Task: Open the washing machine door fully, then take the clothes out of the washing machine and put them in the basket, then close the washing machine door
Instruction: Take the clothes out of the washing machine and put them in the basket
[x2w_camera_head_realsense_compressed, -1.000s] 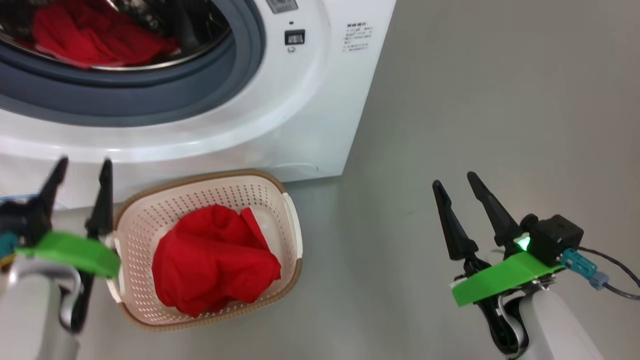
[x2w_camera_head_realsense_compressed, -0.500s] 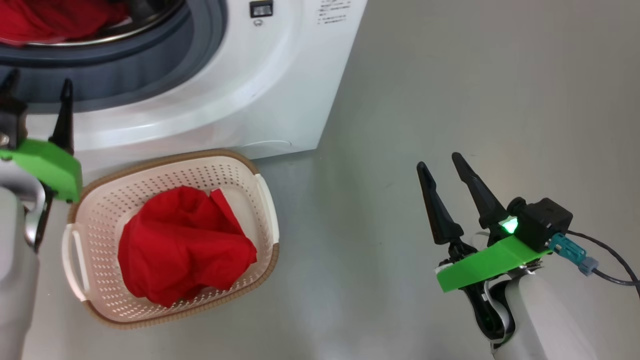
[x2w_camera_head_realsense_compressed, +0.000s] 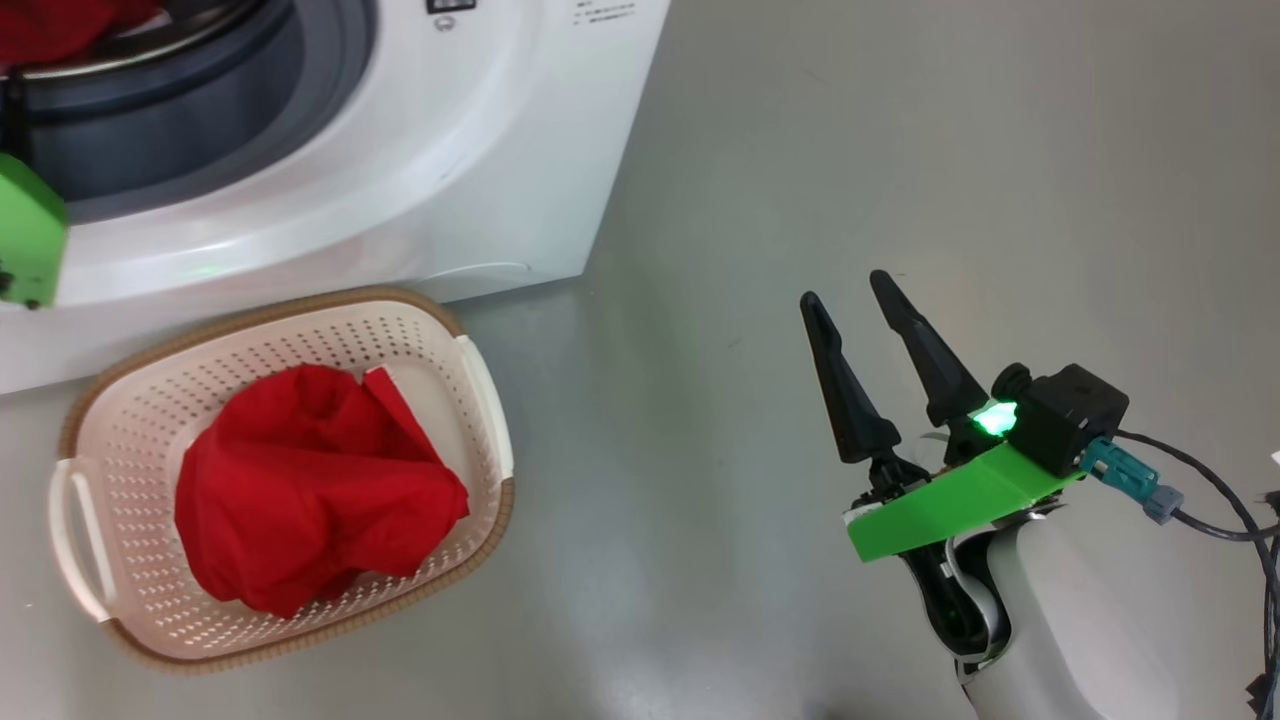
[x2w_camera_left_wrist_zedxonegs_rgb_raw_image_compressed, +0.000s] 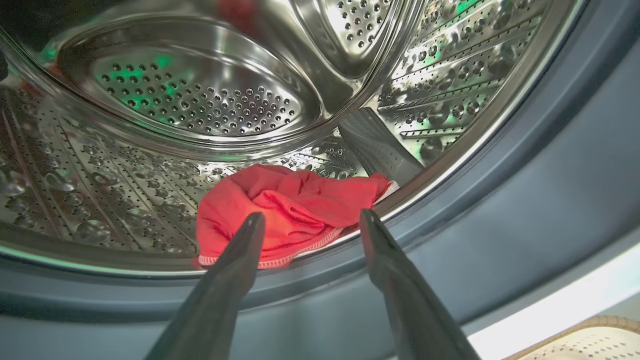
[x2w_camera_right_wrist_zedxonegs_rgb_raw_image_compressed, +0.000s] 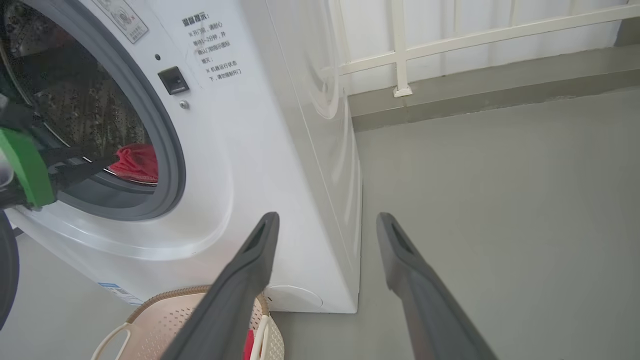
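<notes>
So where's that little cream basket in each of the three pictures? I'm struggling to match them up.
Head view: the basket sits lower left, on the floor in front of the washing machine.
Left wrist view: bottom right corner, just a sliver.
Right wrist view: bottom edge, left of centre, partly behind the right pincer.
Shared landmark: the grey rubber ring, above the basket in every view.

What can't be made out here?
- Printed text on the big white washing machine: too small, right wrist view.
- Bright red garment in the steel drum: cut by head view's top edge.
- Left pincer: fingers cut by head view's left edge.
- Cream perforated basket bottom: covered by another red garment.
</notes>
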